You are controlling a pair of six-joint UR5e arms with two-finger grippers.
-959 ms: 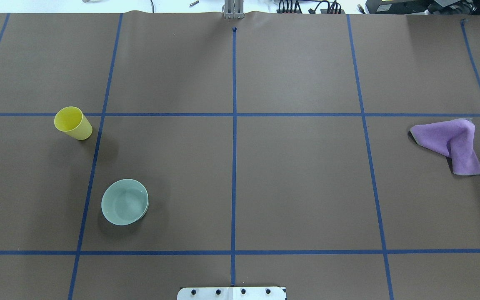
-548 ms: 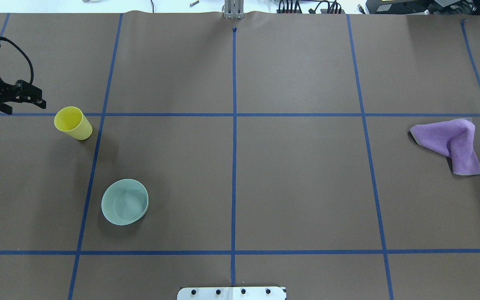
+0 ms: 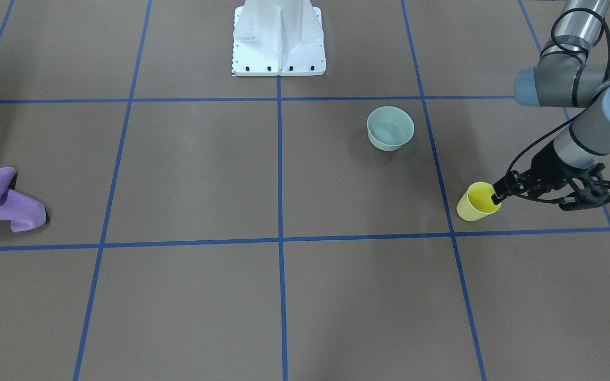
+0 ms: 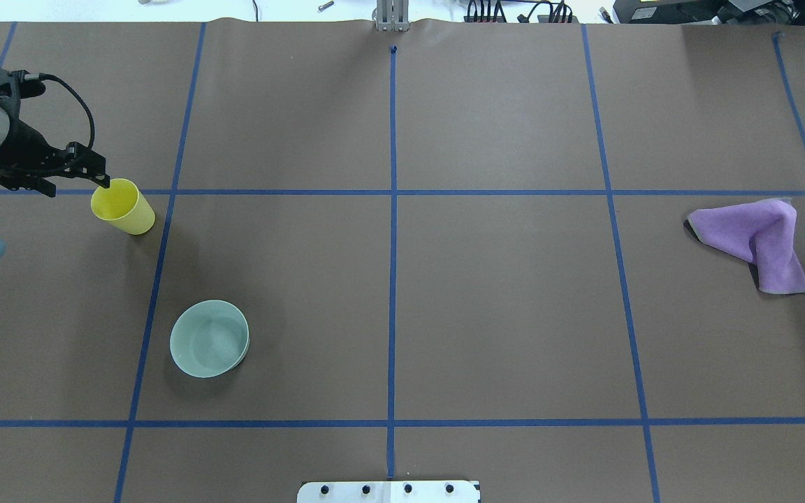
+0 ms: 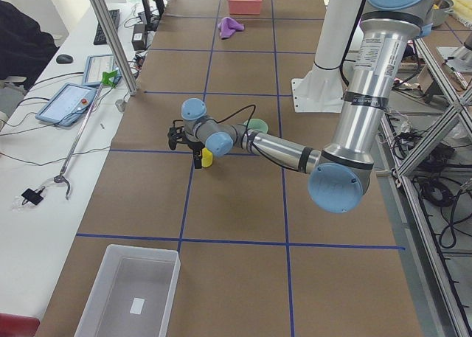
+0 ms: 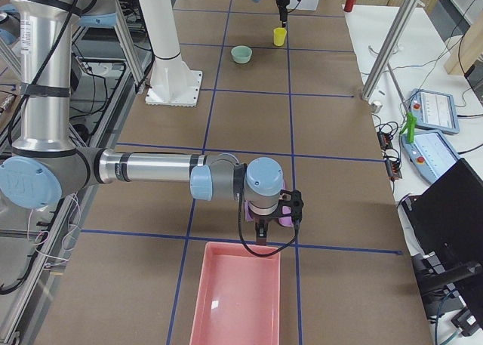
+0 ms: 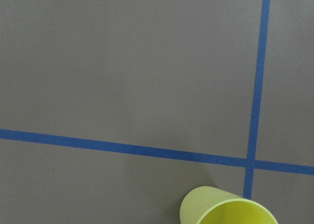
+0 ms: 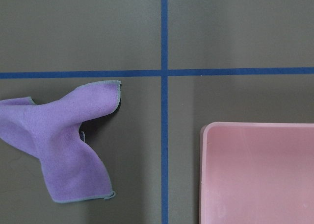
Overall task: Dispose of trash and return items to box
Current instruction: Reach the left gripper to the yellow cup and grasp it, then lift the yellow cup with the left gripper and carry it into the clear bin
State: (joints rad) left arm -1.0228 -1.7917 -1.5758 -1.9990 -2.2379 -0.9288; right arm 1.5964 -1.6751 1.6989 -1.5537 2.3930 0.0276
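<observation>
A yellow cup point(image 4: 123, 206) stands upright left of centre; it also shows in the front view point(image 3: 477, 202) and at the bottom of the left wrist view point(image 7: 228, 209). My left gripper point(image 4: 75, 187) is open and empty, and one fingertip point(image 3: 495, 198) is at the cup's rim. A mint bowl point(image 4: 208, 339) sits nearer my base. A crumpled purple cloth point(image 4: 752, 237) lies far right and also shows in the right wrist view point(image 8: 59, 145). My right gripper point(image 6: 260, 235) hangs by the cloth; it is open.
A pink bin point(image 6: 238, 300) stands at the table's right end, beside the cloth. A clear bin point(image 5: 129, 293) stands at the left end. The robot's white base plate point(image 4: 388, 491) is at the near edge. Blue tape lines cross the brown table.
My left arm has come in from the left edge and moved right until its fingertip reached the yellow cup's rim. Cup, bowl and cloth have not moved.
</observation>
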